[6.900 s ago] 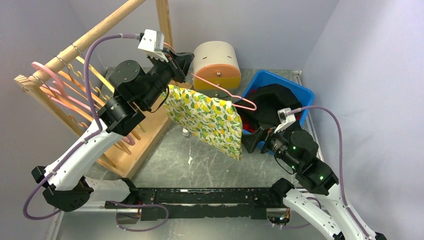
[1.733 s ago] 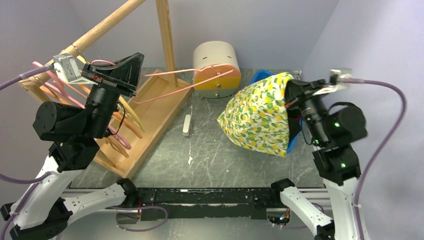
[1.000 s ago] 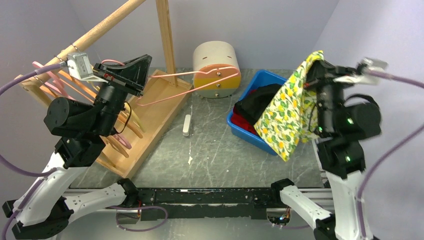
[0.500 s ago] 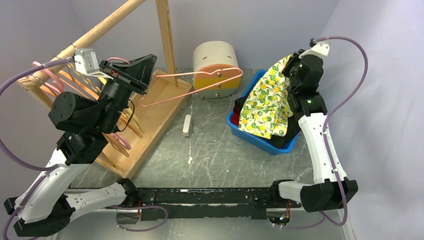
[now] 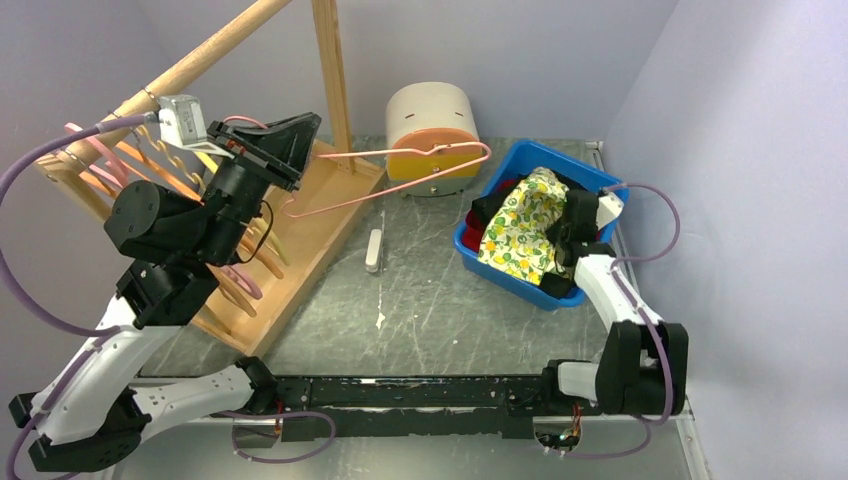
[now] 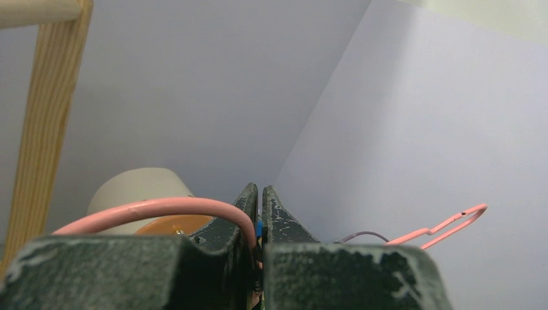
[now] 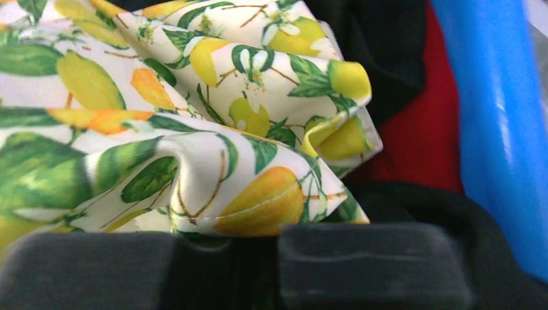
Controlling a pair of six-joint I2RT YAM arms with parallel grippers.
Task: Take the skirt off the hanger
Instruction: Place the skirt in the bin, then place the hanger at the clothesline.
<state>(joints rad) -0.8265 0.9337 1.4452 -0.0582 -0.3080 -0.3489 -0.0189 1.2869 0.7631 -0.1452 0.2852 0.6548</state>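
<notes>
The lemon-print white fabric skirt (image 5: 520,225) lies crumpled inside the blue plastic bin (image 5: 495,272), on top of the black and red garments (image 7: 388,51) there. The thin pink wire hanger (image 5: 400,170) is held bare, well to the left of the bin, its wire clamped between the closed fingers of the left gripper (image 6: 260,194). The right gripper (image 7: 255,258) is lowered into the bin with its 2 fingers together, apparently pinching a fold of the skirt, though the contact is partly hidden. The removal is judged done; only releasing the fabric and parking the hanger are left.
</notes>
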